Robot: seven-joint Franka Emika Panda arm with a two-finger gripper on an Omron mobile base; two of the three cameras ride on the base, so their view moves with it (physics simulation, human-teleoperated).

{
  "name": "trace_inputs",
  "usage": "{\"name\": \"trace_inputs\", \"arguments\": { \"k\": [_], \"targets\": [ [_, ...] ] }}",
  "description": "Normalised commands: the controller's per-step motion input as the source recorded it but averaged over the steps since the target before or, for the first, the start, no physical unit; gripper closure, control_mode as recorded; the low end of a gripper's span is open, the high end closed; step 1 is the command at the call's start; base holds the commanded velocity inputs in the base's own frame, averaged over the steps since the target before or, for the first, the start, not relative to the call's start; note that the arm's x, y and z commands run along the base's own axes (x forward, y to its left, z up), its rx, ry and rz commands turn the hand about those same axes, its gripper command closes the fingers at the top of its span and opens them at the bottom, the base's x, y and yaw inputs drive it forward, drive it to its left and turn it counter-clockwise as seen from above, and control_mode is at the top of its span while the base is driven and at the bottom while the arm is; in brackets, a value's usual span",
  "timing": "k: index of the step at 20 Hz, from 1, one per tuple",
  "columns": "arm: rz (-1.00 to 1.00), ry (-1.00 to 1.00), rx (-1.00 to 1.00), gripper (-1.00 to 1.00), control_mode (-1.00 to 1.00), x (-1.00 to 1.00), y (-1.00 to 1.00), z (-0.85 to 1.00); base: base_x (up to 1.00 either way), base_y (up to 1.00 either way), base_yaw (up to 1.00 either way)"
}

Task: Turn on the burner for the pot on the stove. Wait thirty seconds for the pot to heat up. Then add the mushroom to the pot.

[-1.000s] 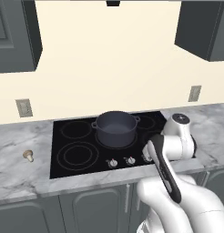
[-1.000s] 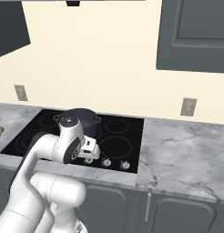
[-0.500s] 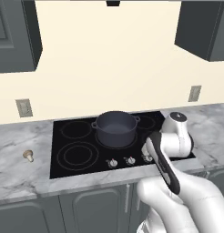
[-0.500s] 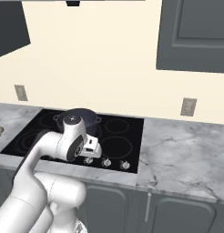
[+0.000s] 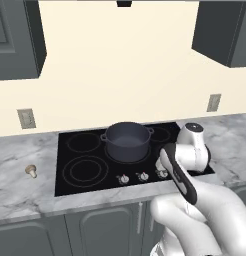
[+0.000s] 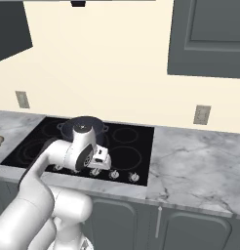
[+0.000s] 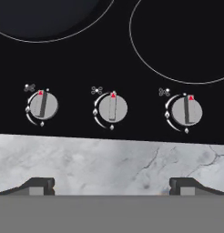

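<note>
The pot (image 5: 127, 140) sits on the stove (image 5: 85, 170), at its centre, over a ring burner (image 5: 126, 156). The mushroom (image 5: 31, 171) lies on the marble tabletop (image 5: 20, 185) well off the stove's left edge. The hand (image 7: 111, 185), fingers spread wide and holding nothing, hangs above the stove's front edge over three silver knobs (image 7: 113, 108).

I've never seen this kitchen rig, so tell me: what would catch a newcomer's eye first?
The dark pot sits at the centre of the black stove. The white arm bends low over the stove's front right, its open gripper facing a row of silver knobs, all pointing straight up. A tiny mushroom lies alone on the marble counter, left of the stove.
</note>
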Motion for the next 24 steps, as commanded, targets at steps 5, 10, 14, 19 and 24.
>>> {"name": "trace_inputs", "arguments": {
  "k": [5, 10, 14, 19, 24],
  "targets": [
    [0.0, -0.01, 0.0, -1.0, -1.0, 0.01, 0.0, -0.46, 0.0, 0.0, 0.0],
    [0.0, 0.0, 0.0, -1.0, -1.0, 0.03, 0.07, -0.49, 0.0, 0.0, 0.0],
    [0.0, 0.0, 0.0, -1.0, -1.0, 0.01, 0.2, -0.45, 0.0, 0.0, 0.0],
    [0.0, -0.03, 0.0, -1.0, -1.0, 0.0, 0.18, -0.4, 0.0, 0.0, 0.0],
    [0.0, -0.03, 0.0, -1.0, -1.0, 0.07, 0.0, -0.35, 0.0, 0.0, 0.0]
  ]
}}
